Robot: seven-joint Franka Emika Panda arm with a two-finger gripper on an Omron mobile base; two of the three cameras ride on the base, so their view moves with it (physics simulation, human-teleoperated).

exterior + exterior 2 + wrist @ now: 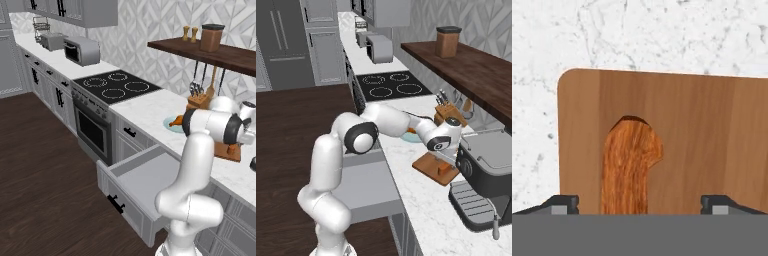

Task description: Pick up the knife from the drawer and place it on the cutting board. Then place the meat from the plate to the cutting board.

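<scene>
Knife [630,167]: its orange-brown wooden handle lies flat on the cutting board [712,135], and in my hand view it sits between the two dark fingertips [562,204] without touching either. The blade is out of that view, so I cannot say which way it points. I read the hand [639,205] as open, its jaws spread wide to either side of the handle and gripping nothing.

The cutting board rests on the white marbled worktop [662,35], one rounded corner showing at upper left of the hand view. From my right base view, the hand [448,162] hangs just above the board [428,167], which lies beside a dark coffee machine [483,170].

The drawer [137,185] stands pulled out below the worktop edge, its flat grey front and black handle facing the floor side; its visible interior is bare grey. The plate [172,125] sits on the worktop past the drawer, partly hidden by the arm, with the meat [176,120] on it, the thin bone end toward the stove [115,85]. A wooden knife block [198,101] stands behind the plate, under a dark shelf [210,52].
</scene>
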